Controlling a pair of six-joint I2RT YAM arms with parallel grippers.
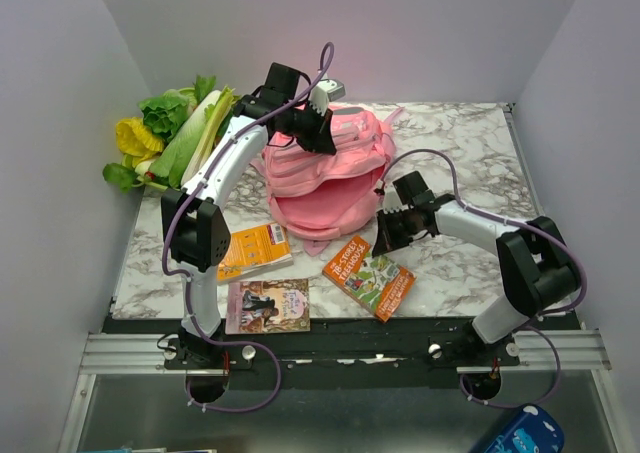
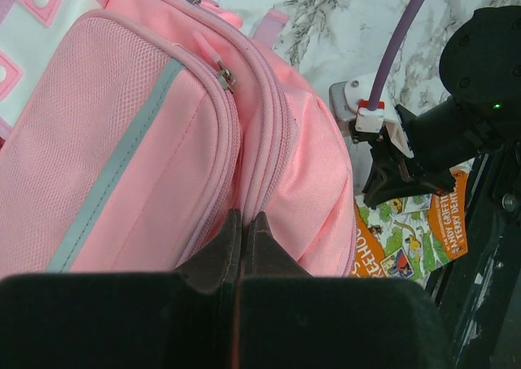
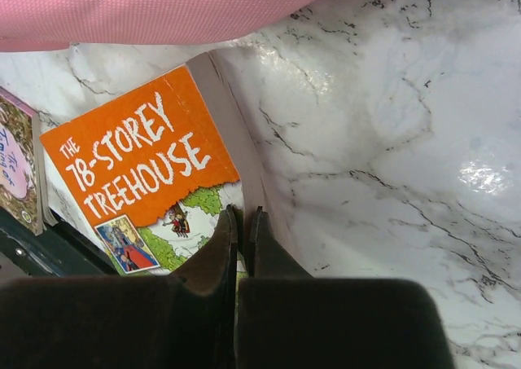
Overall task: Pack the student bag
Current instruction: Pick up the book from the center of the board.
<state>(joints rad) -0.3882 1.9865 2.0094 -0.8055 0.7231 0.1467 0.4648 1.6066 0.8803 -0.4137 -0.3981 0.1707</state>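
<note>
The student bag (image 1: 330,178), a large soft pink backpack, lies in the middle of the table; its grey strip and zippers fill the left wrist view (image 2: 163,141). My left gripper (image 1: 318,133) is at the bag's upper left. Its jaws (image 2: 245,217) are shut on the bag's fabric at the zipper seam. My right gripper (image 1: 385,235) is by the bag's lower right edge, at the top corner of an orange "78-Storey Treehouse" book (image 1: 368,276). Its jaws (image 3: 244,214) are closed over that book's (image 3: 138,157) right edge.
A yellow-orange book (image 1: 255,250) and a purple book (image 1: 268,305) lie front left of the bag. Leafy vegetables (image 1: 175,133) are piled at the back left against the wall. Bare marble table (image 1: 470,153) lies to the right. Walls close in on three sides.
</note>
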